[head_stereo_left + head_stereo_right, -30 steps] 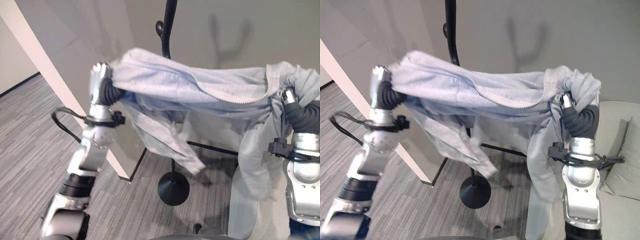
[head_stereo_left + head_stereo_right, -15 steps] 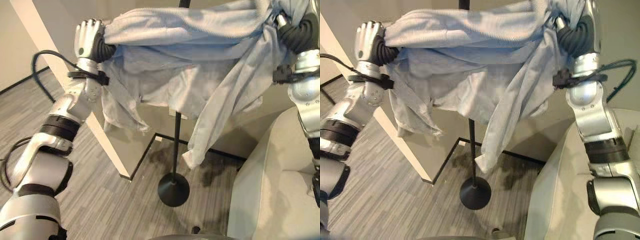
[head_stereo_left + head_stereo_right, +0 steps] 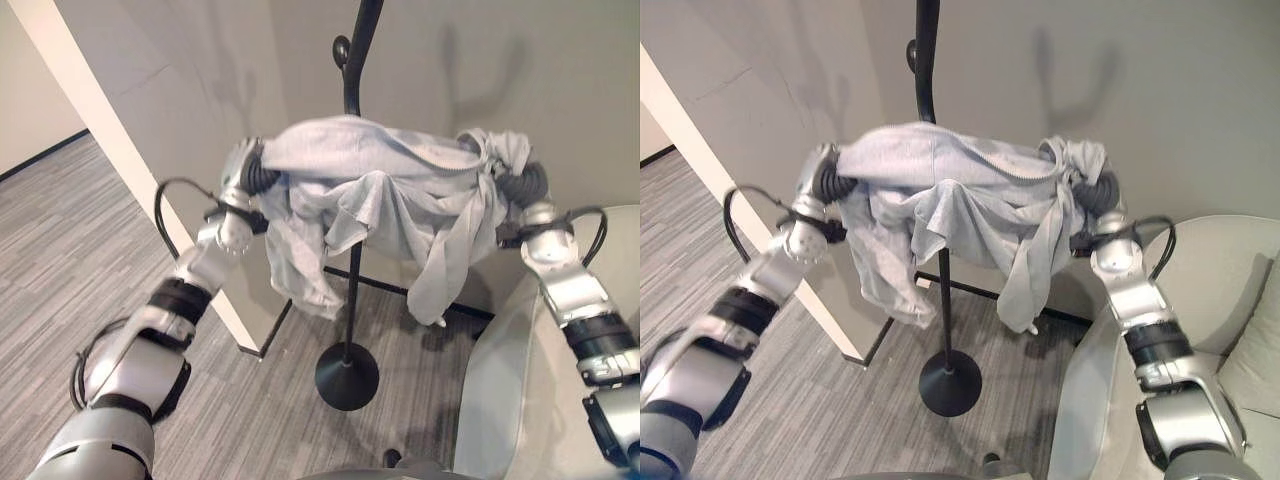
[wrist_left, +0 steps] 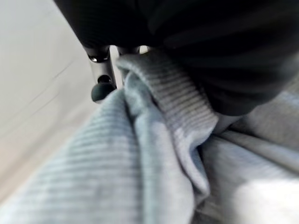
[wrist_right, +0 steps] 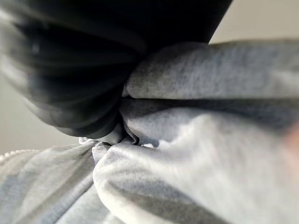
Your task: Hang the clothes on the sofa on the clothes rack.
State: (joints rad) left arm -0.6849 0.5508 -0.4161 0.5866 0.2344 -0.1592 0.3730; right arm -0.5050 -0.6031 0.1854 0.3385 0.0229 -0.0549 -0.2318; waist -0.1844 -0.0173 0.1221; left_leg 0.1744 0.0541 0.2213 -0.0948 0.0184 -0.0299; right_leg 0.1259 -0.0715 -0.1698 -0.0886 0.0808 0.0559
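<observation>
A light grey zip hoodie [image 3: 372, 170] hangs stretched between my two hands, bunched against the black pole of the clothes rack [image 3: 352, 85]. My left hand [image 3: 246, 168] is shut on its left end; in the left wrist view the ribbed hem [image 4: 163, 107] is gathered under a fingertip [image 4: 102, 88]. At the other end my right hand [image 3: 1097, 192] is shut on the cloth, which is wadded against the hand [image 5: 187, 135]. Sleeves and loose folds dangle below on both sides of the pole. The rack's hooks above are bare.
The rack's round black base [image 3: 950, 383] stands on the grey carpet. A white slanted wall panel [image 3: 110, 150] runs close on the left. The pale sofa [image 3: 1225, 290] with a cushion [image 3: 1255, 360] fills the lower right. A plain wall lies right behind the rack.
Both arms went up high with the hoodie, then came down and reached forward. The hands are closer together and the hoodie now sags against the rack pole. The view shifted too.
</observation>
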